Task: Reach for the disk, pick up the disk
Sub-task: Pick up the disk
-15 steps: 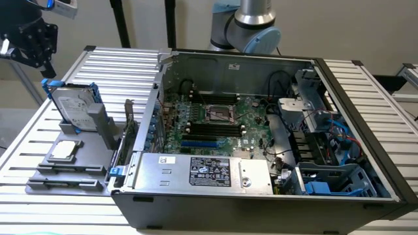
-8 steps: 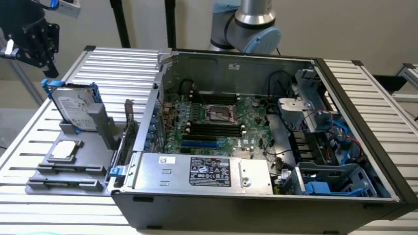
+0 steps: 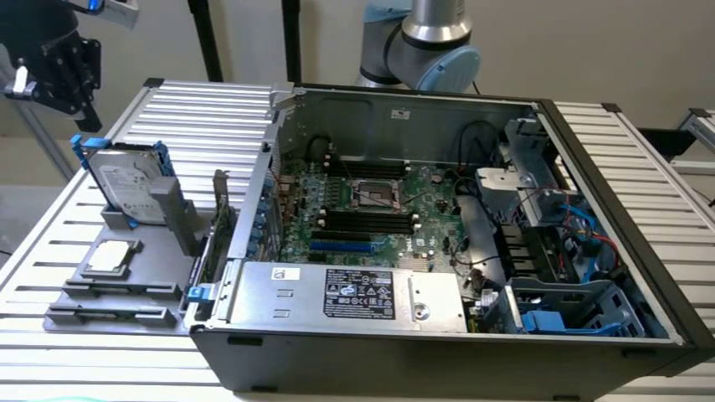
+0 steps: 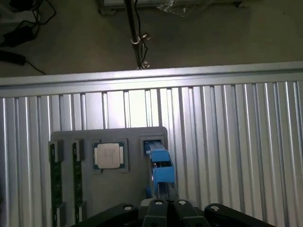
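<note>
The disk stands on edge in a slot of the grey holder on the exterior view's left, its white label facing out and blue rails along its edges. My gripper hangs just above it, a little toward the exterior view's left, and touches nothing. The wrist view looks straight down on the disk, seen edge-on as a blue strip. The gripper's dark body sits just beside that strip in this view.
A small silver square chip lies in the same holder, next to two green memory sticks. An open computer case stands right beside the holder. A thin upright card rises between them. The slatted metal table lies all around.
</note>
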Motion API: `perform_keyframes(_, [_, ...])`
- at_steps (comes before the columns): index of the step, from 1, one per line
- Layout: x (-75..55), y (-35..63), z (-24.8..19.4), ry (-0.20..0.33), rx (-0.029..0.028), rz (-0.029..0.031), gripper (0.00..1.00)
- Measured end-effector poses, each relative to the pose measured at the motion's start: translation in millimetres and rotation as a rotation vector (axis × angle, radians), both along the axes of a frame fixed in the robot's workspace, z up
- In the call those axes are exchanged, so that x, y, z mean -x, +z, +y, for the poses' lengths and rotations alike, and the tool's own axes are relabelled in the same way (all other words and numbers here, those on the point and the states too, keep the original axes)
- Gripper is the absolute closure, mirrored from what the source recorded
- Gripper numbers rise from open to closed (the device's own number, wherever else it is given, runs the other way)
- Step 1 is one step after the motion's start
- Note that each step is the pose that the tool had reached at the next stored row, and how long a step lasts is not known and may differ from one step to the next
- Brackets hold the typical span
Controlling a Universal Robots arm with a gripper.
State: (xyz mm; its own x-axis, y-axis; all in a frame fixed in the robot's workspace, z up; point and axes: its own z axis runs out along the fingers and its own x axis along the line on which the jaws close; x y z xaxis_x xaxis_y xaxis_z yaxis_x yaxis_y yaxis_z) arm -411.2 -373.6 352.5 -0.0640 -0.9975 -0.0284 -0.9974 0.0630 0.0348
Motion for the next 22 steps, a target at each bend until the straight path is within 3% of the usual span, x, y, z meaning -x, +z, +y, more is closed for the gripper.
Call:
perform_keyframes(9, [5.8,0.0,0.2,0.066,0.0045,-0.0032,0.89])
perform_keyframes(11, [7.2,-0.1,0.2,0.074,0.0046,-0.0084,0.89])
perform_keyframes(14, [9.8,-0.4,0.2,0.083,0.0052,-0.0228,0.89])
perform_keyframes(15, [10.2,-0.5,0.2,0.085,0.0052,-0.0252,0.89])
perform_keyframes(20, [10.2,-0.4,0.2,0.086,0.0052,-0.0257,0.88])
perform_keyframes(22, [10.2,-0.5,0.2,0.086,0.0052,-0.0258,0.76])
